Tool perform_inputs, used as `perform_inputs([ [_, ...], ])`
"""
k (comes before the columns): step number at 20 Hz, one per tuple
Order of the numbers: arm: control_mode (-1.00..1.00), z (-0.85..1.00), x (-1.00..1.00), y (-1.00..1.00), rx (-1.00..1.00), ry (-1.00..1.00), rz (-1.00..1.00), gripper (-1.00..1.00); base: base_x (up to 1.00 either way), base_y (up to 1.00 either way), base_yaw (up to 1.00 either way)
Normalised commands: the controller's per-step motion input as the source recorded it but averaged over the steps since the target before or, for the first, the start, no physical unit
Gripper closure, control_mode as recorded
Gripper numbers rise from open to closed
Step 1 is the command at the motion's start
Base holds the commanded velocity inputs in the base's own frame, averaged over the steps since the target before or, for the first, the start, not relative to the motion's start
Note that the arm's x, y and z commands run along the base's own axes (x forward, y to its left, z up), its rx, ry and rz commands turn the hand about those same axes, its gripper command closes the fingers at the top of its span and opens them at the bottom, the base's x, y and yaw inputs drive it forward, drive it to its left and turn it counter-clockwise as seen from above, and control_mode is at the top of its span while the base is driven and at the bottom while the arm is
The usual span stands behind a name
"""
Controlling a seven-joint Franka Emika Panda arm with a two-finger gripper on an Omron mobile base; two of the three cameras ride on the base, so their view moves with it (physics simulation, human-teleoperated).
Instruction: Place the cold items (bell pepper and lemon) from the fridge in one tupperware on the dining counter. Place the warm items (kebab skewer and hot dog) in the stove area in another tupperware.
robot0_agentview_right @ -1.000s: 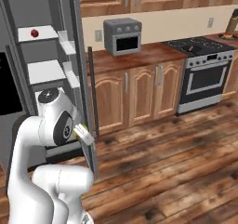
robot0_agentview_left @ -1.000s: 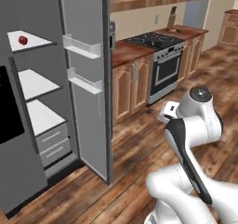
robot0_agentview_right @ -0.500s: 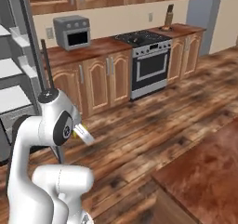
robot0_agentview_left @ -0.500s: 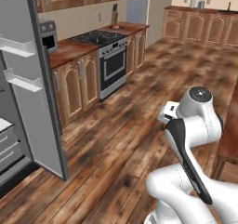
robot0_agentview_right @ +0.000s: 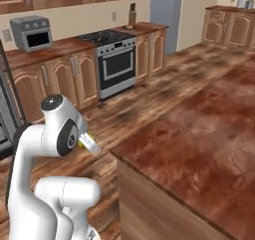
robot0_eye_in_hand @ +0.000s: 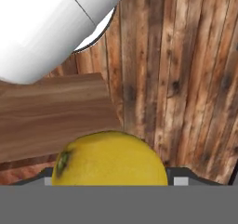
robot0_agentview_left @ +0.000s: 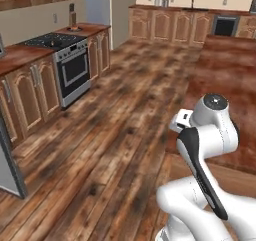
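Yellow lemon point(robot0_eye_in_hand: 110, 159): sits in my pincer point(robot0_eye_in_hand: 110, 179), apparently clamped between wide-set jaws, tips hidden. Carry: keep it level, no jolts, until a tupperware on the counter point(robot0_agentview_right: 199, 149) comes up.

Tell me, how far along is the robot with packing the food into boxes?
Early on. The hand holds the lemon from the fridge, seen in the hand view above the wood floor. The dining counter is beside the robot, but no tupperware shows on the part in view. Left to do: drop off the lemon, fetch the bell pepper, then move the warm items near the stove.
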Motion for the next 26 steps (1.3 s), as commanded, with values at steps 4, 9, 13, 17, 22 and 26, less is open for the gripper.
perform_inputs([
  [4, 1.00, 0.00, 0.00, 0.00, 0.00, 0.00, 0.00, 1.00, -0.35, -0.98, -0.28],
  [9, 1.00, 0.00, 0.00, 0.00, 0.00, 0.00, 0.00, 1.00, -0.22, -1.00, -0.25],
  [13, 1.00, 0.00, 0.00, 0.00, 0.00, 0.00, 0.00, 1.00, -0.17, -1.00, -0.10],
  [17, 1.00, 0.00, 0.00, 0.00, 0.00, 0.00, 0.00, 1.00, -0.16, -1.00, -0.01],
  [22, 1.00, 0.00, 0.00, 0.00, 0.00, 0.00, 0.00, 1.00, -0.07, -1.00, 0.03],
  [26, 1.00, 0.00, 0.00, 0.00, 0.00, 0.00, 0.00, 1.00, 0.00, -1.00, 0.05],
])
